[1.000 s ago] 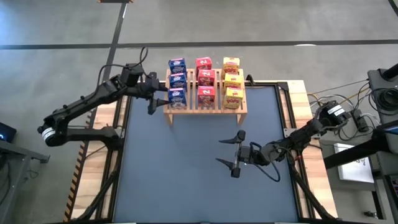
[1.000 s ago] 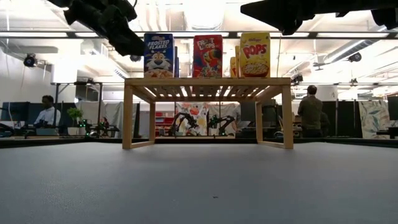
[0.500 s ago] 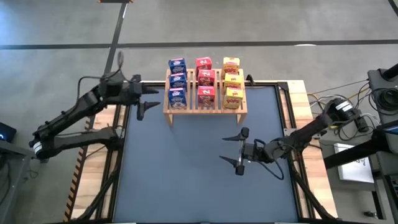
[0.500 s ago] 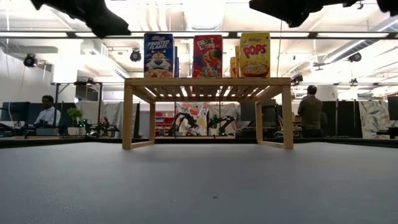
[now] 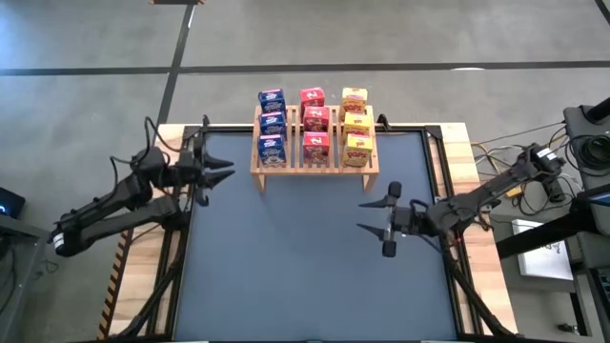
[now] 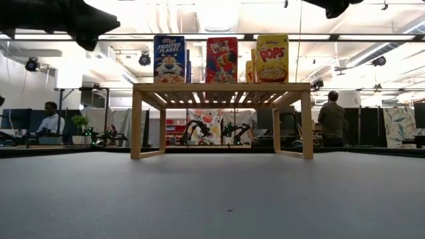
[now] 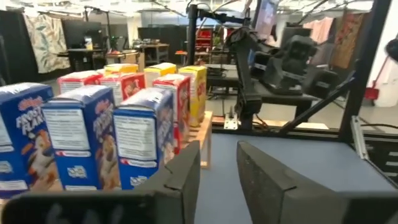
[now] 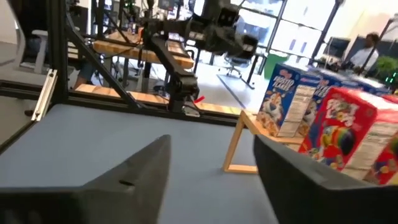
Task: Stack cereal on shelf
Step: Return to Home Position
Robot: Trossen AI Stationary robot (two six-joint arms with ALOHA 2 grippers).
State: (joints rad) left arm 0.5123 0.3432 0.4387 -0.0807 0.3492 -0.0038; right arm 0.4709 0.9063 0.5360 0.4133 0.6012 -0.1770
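Observation:
The cereal stands upright on the shelf's (image 5: 315,168) slatted top in three rows: blue boxes (image 5: 272,124), red boxes (image 5: 314,122) and yellow boxes (image 5: 356,124). In the low view the front boxes (image 6: 222,60) rise above the shelf's top bar (image 6: 222,86). My left gripper (image 5: 221,172) hovers left of the shelf, near the mat's left edge. It points level at the shelf, and its fingers (image 7: 183,180) are a narrow gap apart with nothing between them. My right gripper (image 5: 388,223) hovers in front of the shelf's right end, open and empty.
A dark mat (image 5: 305,286) covers the table between wooden side strips (image 5: 474,162). Cables and equipment (image 5: 572,143) lie beyond the right edge. People (image 6: 331,119) stand in the room behind the table. Open mat lies in front of the shelf.
My left gripper has drawn back from the blue boxes toward the table's left and near edges, rising a little. Its fingers have closed from wide apart to a narrow gap. My right gripper has risen and gone toward the table's right edge. The boxes have stayed put.

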